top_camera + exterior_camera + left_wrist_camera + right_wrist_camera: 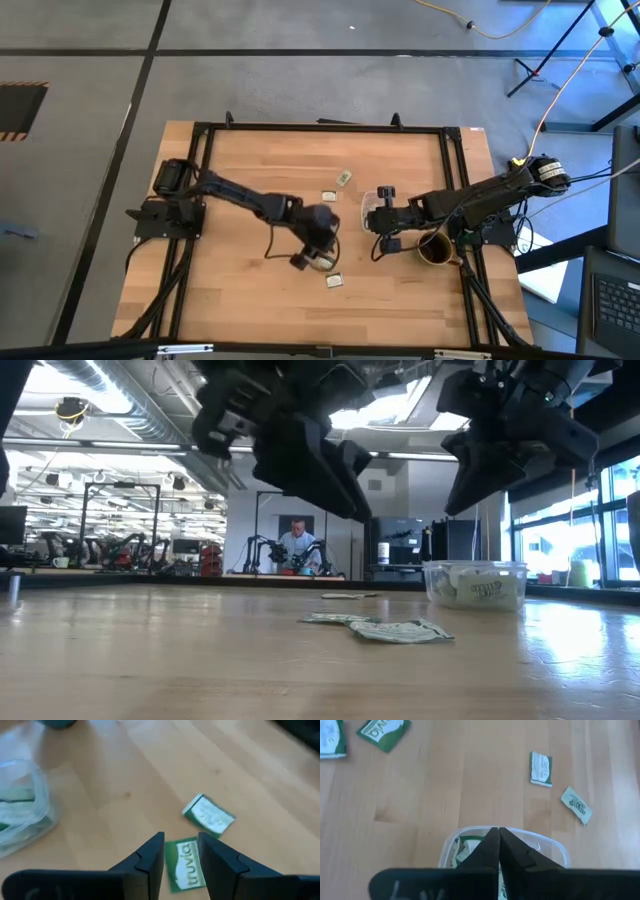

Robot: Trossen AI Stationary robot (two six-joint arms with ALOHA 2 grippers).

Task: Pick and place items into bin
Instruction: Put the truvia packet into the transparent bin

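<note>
Several pale green and white packets lie flat on the wooden table: two near the middle and two farther back. My left gripper is open and hovers over one green packet, which shows between its fingers; a second packet lies just beyond. In the low view the left gripper hangs clear above the packets. The clear bin holds several packets. My right gripper is shut and hangs above the bin.
A dark brown mug stands near the table's right edge, beside the right arm. A black frame runs around the tabletop. Bare wood lies on the table's left half. A person sits far back in the room.
</note>
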